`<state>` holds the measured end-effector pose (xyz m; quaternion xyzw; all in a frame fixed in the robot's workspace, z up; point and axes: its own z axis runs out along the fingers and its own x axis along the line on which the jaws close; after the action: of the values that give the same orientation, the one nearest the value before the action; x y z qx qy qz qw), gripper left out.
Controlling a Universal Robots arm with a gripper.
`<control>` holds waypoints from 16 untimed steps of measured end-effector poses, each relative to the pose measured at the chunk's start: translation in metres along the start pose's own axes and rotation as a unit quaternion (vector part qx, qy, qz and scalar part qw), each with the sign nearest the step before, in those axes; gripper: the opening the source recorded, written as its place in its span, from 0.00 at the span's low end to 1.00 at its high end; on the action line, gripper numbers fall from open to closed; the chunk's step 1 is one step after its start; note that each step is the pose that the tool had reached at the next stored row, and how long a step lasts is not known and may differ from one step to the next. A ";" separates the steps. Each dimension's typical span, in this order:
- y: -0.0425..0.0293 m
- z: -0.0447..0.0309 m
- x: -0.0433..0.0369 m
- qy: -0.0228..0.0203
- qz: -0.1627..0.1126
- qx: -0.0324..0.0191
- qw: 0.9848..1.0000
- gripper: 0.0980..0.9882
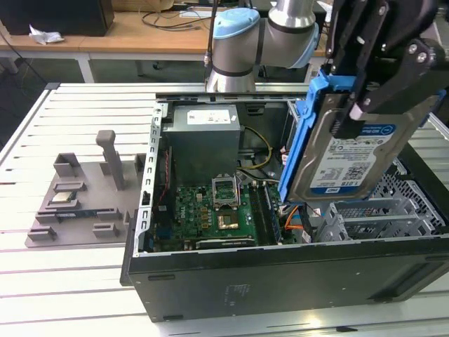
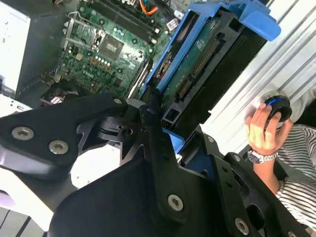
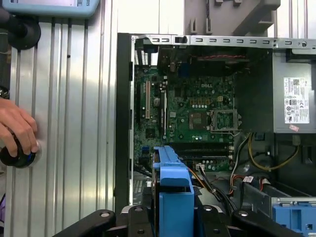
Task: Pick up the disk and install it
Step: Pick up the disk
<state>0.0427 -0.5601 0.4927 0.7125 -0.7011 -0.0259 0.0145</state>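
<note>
1. Gripper [image 1: 356,105] clamped on the disk [image 1: 347,151]; black fingers [image 2: 158,148] pinch its upper end, across its two flat faces.
2. Disk held in the air, tilted, label side facing the exterior view; lower end just above the open computer case [image 1: 280,281], between the motherboard [image 1: 210,207] and the drive cage [image 1: 382,214] on the exterior view's right.
3. Grey power supply [image 1: 203,137] sits at the far end of the case.
4. In both wrist views a person's hand [image 3: 17,126] rests on a round black-and-blue knob [image 3: 19,157] on the slatted table [image 3: 74,123], beside the case.
</note>
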 end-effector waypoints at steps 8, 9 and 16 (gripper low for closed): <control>-0.0408 -0.0014 0.0006 0.000 0.000 -0.002 1.000 0.30; -0.0443 -0.0015 0.0007 0.000 0.000 -0.002 1.000 0.30; -0.0797 0.0038 0.0014 0.000 0.000 -0.005 1.000 0.30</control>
<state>0.1220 -0.5601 0.4844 0.7124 -0.7009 -0.0297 0.0181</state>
